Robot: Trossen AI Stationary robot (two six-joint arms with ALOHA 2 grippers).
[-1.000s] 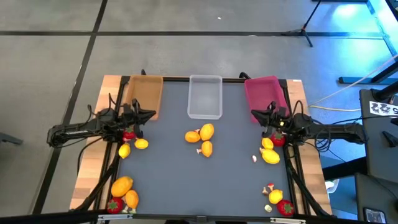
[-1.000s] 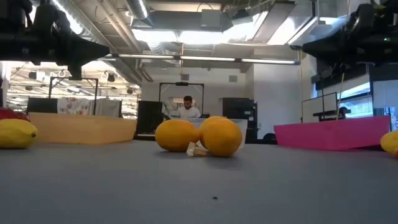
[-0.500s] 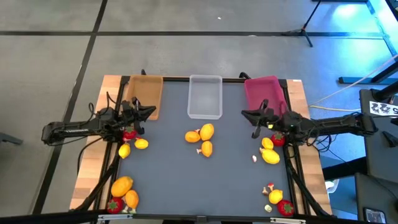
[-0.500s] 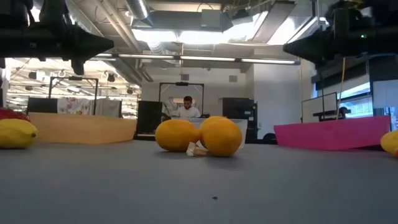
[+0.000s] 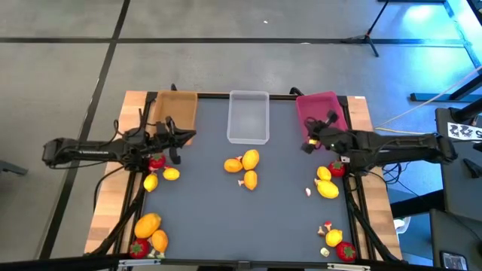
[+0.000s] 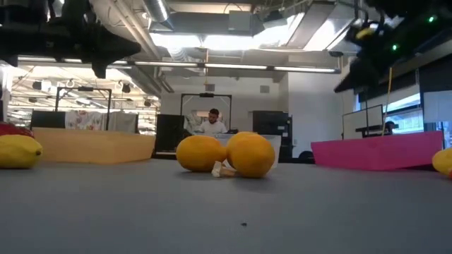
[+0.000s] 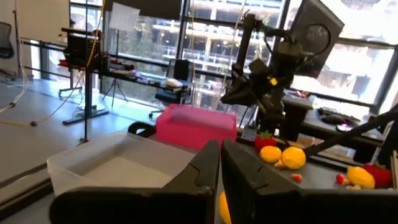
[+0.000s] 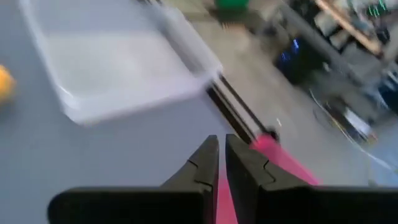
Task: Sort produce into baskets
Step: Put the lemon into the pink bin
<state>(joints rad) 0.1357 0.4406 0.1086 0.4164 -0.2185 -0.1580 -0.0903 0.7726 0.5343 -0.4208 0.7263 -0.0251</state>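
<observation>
Overhead, three baskets are sitting in a row along the far edge of the dark table [image 5: 279, 218]: the tan-brown basket [image 5: 175, 113] at the left, the clear basket [image 5: 248, 117] in the middle and the pink basket [image 5: 319, 111] at the right. All three are looking empty.

The produce is lying scattered on the mat in clusters. Three orange-yellow fruits [image 5: 249, 167] with small mushroom bits are resting just in front of the clear basket. A strawberry [image 5: 156, 162] and two small yellow fruits [image 5: 161, 177] are lying under the left arm. Another strawberry [image 5: 337, 169] and yellow fruits [image 5: 326, 187] are lying near the right arm. More pieces are waiting at the near left corner [image 5: 148, 232] and the near right corner [image 5: 335, 242].

The left gripper [image 5: 185, 138] is hovering beside the near end of the tan-brown basket, its jaws pressed together and holding nothing. The right gripper [image 5: 316, 131] is hanging over the near end of the pink basket, its jaws likewise pressed together; nothing is showing between the fingers [image 8: 208, 163] in its wrist view.

A person [image 6: 210, 123] is sitting in the room beyond the table, seen in the low view. A black-and-white patterned tag [image 5: 463, 130] is showing at the right edge of the high view.
</observation>
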